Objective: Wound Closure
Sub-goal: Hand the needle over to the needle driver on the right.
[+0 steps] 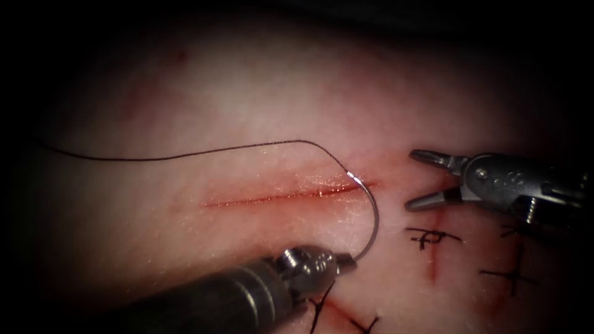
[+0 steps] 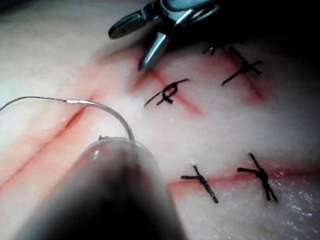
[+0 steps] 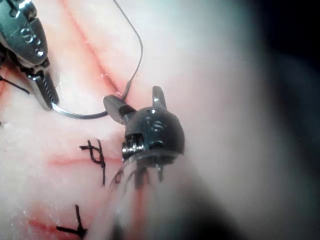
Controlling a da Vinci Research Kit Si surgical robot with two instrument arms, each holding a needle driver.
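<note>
The open cut [image 1: 278, 196] runs across the tissue [image 1: 247, 93] with red fluid along it. My left tool [image 1: 348, 262] comes in from below the cut, jaws shut on the curved needle [image 1: 376, 222] at the end away from the thread. The needle arcs up to the cut's right end, above the surface and not in the tissue. Its thread [image 1: 185, 154] trails off to the left. To the right of that end my right tool [image 1: 411, 179] has its jaws open and holds nothing. The right wrist view shows the left tool [image 3: 47, 97] on the needle [image 3: 80, 115] beside the right tool [image 3: 135, 100].
Closed cuts with black knotted stitches [image 1: 432, 236] lie below the right tool, with others [image 1: 513, 272] further right and one [image 1: 322, 303] by the left tool's shaft. In the left wrist view, the same stitches [image 2: 170, 92] sit beside the open right tool [image 2: 127, 50].
</note>
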